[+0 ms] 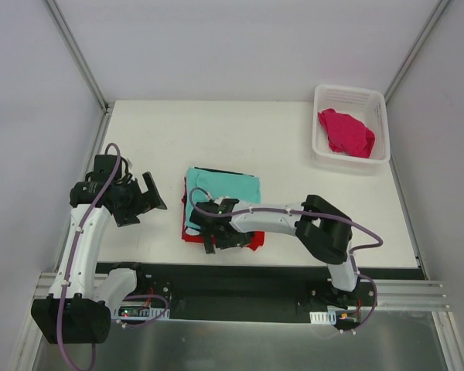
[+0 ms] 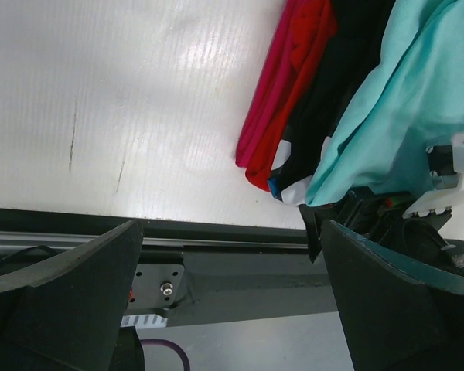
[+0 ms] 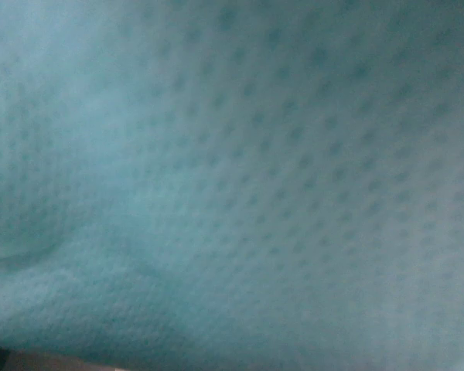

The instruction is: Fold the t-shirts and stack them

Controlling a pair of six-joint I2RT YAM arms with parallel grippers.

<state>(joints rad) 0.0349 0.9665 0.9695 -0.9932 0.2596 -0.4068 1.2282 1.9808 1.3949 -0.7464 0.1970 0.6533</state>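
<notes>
Grippers are both gaping: right gripper (image 1: 213,230) is pressing on the mint-teal shirt (image 1: 226,187) topping the near-centre stack (image 1: 190,237), left gripper (image 1: 145,201) hovering near its left. Right gripper is pushing the whole stack, lower layers included; magenta shirt (image 1: 346,132) is waiting in far-right basket (image 1: 325,157).

Right wrist view: filled edge to edge by the blurred mint-teal shirt (image 3: 232,185).
Lower stack: red shirt (image 2: 301,46) and black shirt (image 2: 348,69) show only as edges under the teal.
Right end effector (image 1: 211,229): covers the stack's near edge.
Left wrist view: stack cut by the top and right edges; left end effector (image 2: 230,232) fingers cut at the bottom.
Basket (image 1: 325,158): magenta-pink shirt (image 1: 346,133) crumpled, underside hidden.
</notes>
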